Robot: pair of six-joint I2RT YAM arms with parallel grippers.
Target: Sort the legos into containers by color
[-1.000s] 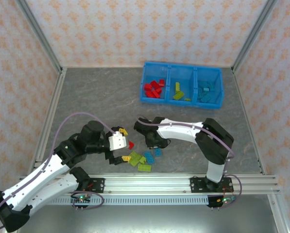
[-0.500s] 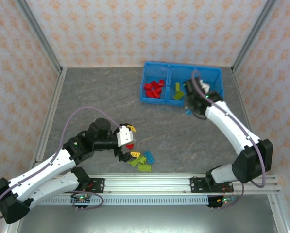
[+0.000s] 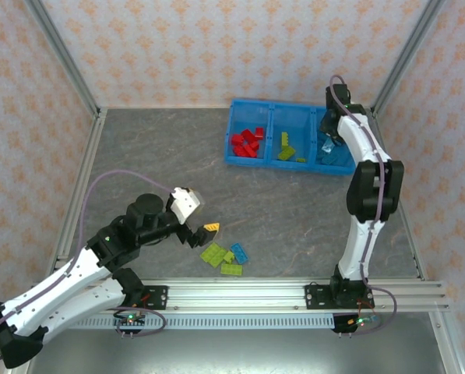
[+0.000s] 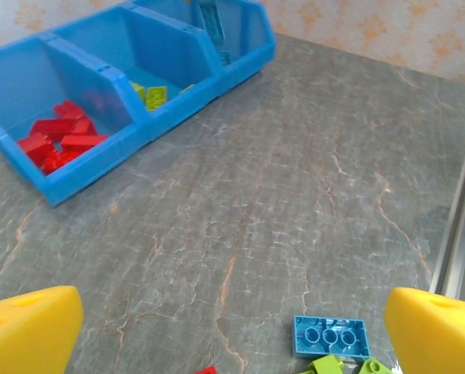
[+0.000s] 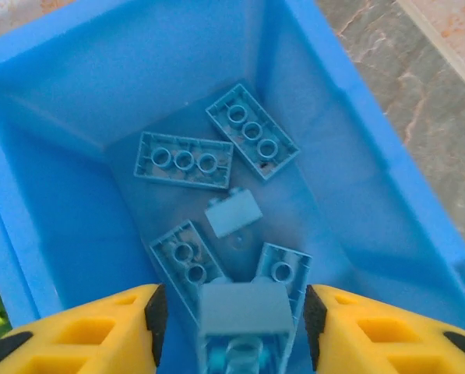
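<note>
One blue lego (image 5: 244, 310), right jaws newly parted, above bin (image 3: 263, 162)

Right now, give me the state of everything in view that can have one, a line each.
Bin, upright, open-topped, holding sorted red, green, light blue bricks.
Left gripper, jaws open, empty.
Right gripper, jaws apart over the right compartment.
Light blue brick, loose between those jaws, it seems.
Loose legos, unsorted on the table.

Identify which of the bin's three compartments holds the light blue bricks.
The right-end compartment: its bricks are light blue, while the middle compartment holds green bricks and the left compartment red bricks.
</note>
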